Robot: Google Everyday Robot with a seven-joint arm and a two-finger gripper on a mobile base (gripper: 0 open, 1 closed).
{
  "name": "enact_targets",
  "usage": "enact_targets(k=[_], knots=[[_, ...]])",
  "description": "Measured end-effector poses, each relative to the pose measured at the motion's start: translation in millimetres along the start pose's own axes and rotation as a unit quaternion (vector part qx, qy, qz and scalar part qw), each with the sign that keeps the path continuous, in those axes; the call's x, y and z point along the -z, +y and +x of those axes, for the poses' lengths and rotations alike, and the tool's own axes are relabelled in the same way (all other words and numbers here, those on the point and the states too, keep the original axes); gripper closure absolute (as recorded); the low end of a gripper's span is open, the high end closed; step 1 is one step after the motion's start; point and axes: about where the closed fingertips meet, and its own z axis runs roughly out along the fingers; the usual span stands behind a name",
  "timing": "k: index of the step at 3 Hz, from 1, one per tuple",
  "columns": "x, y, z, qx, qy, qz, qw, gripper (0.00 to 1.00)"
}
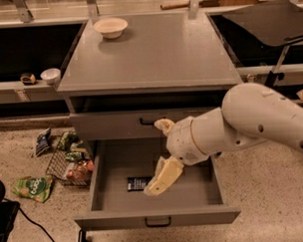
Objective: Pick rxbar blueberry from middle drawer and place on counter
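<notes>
The middle drawer point(114, 210) is pulled open below the cabinet's upper handled front. The rxbar blueberry point(136, 184), a small dark bar with white print, lies flat on the drawer floor left of centre. My gripper point(155, 188) hangs above the open drawer just right of the bar, its cream fingers point(164, 176) pointing down and left, its tip close to the bar's right end. The counter point(154, 53) is the broad grey cabinet top behind.
A white bowl point(111, 27) sits at the counter's back left. A wire basket with snack bags point(73, 165) and a green bag point(33, 187) lie on the floor at left. A small white cup point(50, 75) stands on the left side shelf.
</notes>
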Motion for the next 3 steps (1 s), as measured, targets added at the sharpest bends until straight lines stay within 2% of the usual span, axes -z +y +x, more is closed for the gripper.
enact_targets(k=[1, 2, 3], knots=[[-39.7, 12.1, 41.6, -0.029, -0.042, -0.022, 0.9985, 0.0], [-39.4, 12.2, 41.0, -0.029, -0.042, -0.022, 0.9985, 0.0], [-46.4, 13.2, 66.4, -0.036, -0.054, -0.026, 0.9976, 0.0]])
